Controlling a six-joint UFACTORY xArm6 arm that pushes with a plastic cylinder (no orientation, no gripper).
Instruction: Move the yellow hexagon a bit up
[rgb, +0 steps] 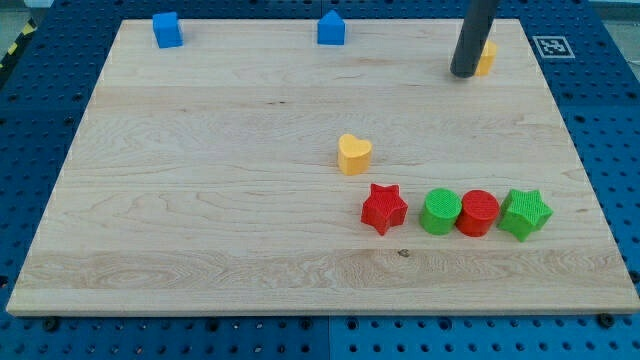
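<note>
My tip (463, 73) touches the yellow hexagon's (487, 57) left side

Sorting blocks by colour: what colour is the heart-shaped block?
Yellow. The heart-shaped block shows clearly in the camera view, mid-board.

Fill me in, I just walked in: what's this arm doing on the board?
The arm's rod is pushing blocks around a wooden board. My tip sits at the view's top right, against the left side of the yellow hexagon, which the rod partly hides. The yellow heart sits mid-board, apart from the tip.
</note>
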